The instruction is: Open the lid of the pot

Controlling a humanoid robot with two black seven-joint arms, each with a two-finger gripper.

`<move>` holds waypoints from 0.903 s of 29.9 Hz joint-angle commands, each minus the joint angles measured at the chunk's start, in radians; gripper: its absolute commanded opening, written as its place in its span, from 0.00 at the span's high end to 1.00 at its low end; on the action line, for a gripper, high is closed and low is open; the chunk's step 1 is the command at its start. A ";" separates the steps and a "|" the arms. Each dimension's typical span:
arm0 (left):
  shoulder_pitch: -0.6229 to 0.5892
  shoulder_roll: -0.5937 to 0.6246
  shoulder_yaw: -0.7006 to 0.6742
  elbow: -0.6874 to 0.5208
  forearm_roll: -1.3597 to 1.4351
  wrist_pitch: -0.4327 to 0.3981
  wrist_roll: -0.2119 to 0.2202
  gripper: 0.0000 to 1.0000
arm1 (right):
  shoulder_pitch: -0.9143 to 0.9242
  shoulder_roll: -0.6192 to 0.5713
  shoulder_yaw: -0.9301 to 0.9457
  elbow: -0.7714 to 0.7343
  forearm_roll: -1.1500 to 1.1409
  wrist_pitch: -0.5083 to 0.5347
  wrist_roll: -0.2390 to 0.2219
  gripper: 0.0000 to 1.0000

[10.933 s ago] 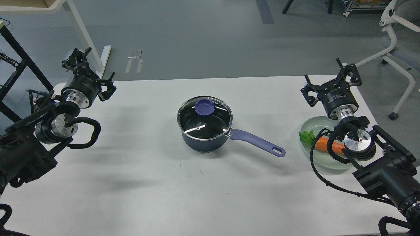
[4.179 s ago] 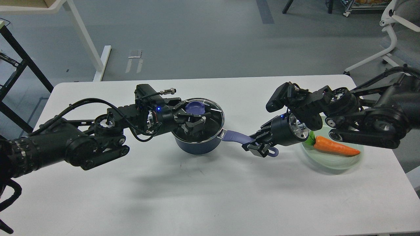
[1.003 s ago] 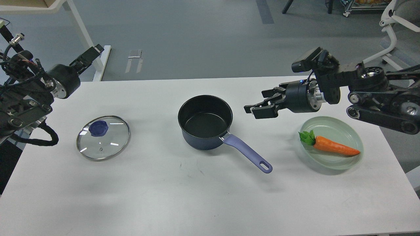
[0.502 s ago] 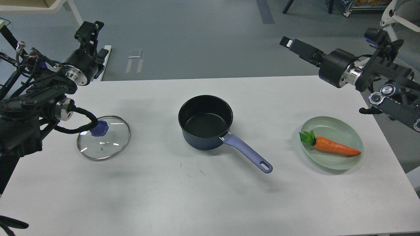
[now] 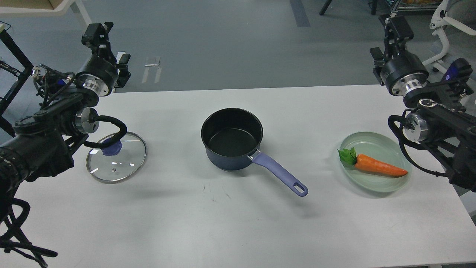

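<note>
1. Two claws hang clear of the work now: the left claw [image 5: 97, 32] is raised high at the far left edge of the counter [image 5: 238, 223], and the right claw [image 5: 396, 24] is up at the far right. Both are seen dark and nearly end-on, but their fingers stand apart. Neither holds anything.
2. Half a second back the right claw pointed out toward the left over the floor; it has since swung upright and drawn in toward its own side. The left claw has barely shifted, only tucking back a little further.
3. Inward from the left arm, the lid [image 5: 116, 157] lies flat on the counter, knob up, well apart from the pot. A black cable loop from the arm crosses in front of its purple knob.
4. At mid-counter the pot [image 5: 232, 138] stands uncovered, its black inside bare and its long purple handle pointing toward the near right. Neither it nor the lid has moved in the last second.
5. Well to the right, a pale green dish [image 5: 375, 162] holds a carrot [image 5: 379, 167], untouched.
6. My reading: with the lid off and set down, and both arms pulled away, the opening looks finished. Nothing remains but for the arms to settle.
</note>
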 commanded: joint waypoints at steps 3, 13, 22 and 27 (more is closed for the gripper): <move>0.049 -0.032 -0.053 -0.009 -0.055 -0.011 0.000 0.01 | -0.062 0.075 0.134 -0.029 0.089 -0.018 -0.001 0.03; 0.072 -0.034 -0.157 -0.009 -0.065 -0.083 0.005 0.01 | -0.096 0.213 0.270 -0.195 0.281 0.159 -0.001 0.03; 0.075 -0.040 -0.202 -0.013 -0.143 -0.096 0.005 0.01 | -0.126 0.242 0.358 -0.278 0.388 0.433 -0.009 0.01; 0.075 -0.032 -0.199 -0.035 -0.140 -0.079 0.007 0.01 | -0.123 0.242 0.359 -0.276 0.388 0.434 0.000 0.01</move>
